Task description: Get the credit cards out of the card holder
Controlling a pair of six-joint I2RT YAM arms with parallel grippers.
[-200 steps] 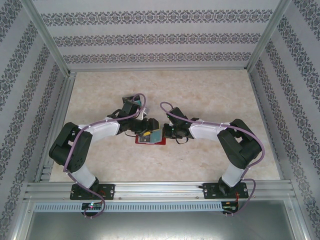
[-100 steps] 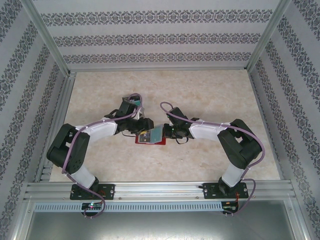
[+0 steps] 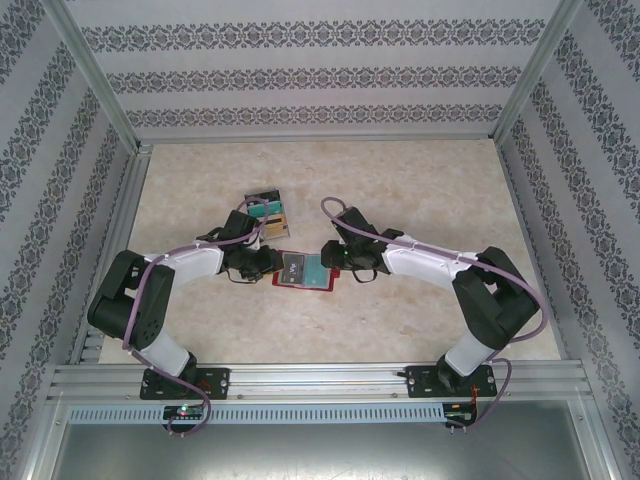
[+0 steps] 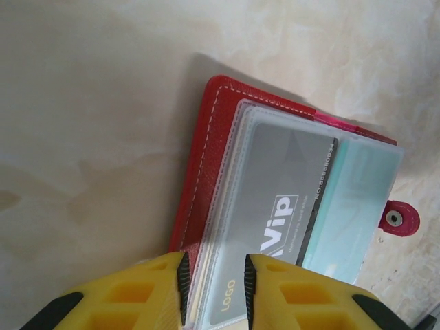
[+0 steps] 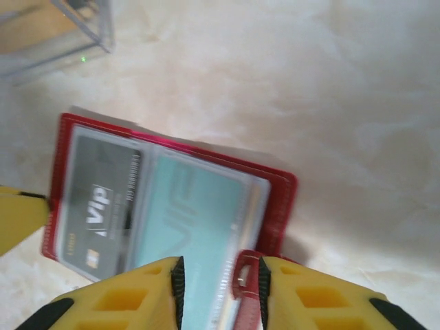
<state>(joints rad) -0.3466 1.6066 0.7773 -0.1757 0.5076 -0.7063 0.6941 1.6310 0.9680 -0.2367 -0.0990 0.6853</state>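
Right, closest to the arm bases, the card holder (image 3: 303, 271) lies open and flat on the surface (image 3: 420, 190), and that is the spot to watch. A second ago the left arm hung over the holder's left half. It has since pulled back and dropped low, so the left end effector (image 4: 214, 282) now sits right at the holder's left edge. Its jaws are parted, straddling the red border and the corner of the clear sleeve, with nothing pinched that can be made out.

On the opposite edge, the right arm has lifted a little. The right end effector (image 5: 218, 278) stands over the holder's right border with jaws likewise apart and the little red tab (image 5: 242, 275) between them, not squeezed.

Inside the sleeves, the grey VIP card (image 4: 275, 199) fills the holder's left pocket and a teal card (image 4: 350, 206) sits beside it on the tab side. Both are still housed, so the job looks unfinished. With the left jaws lined up on the grey card's corner, the right gripper looks set to move in over the teal card next.

Beyond the holder's far-left corner, the left arm's retreat has uncovered a small fanned pile (image 3: 266, 212), lying close to the holder.
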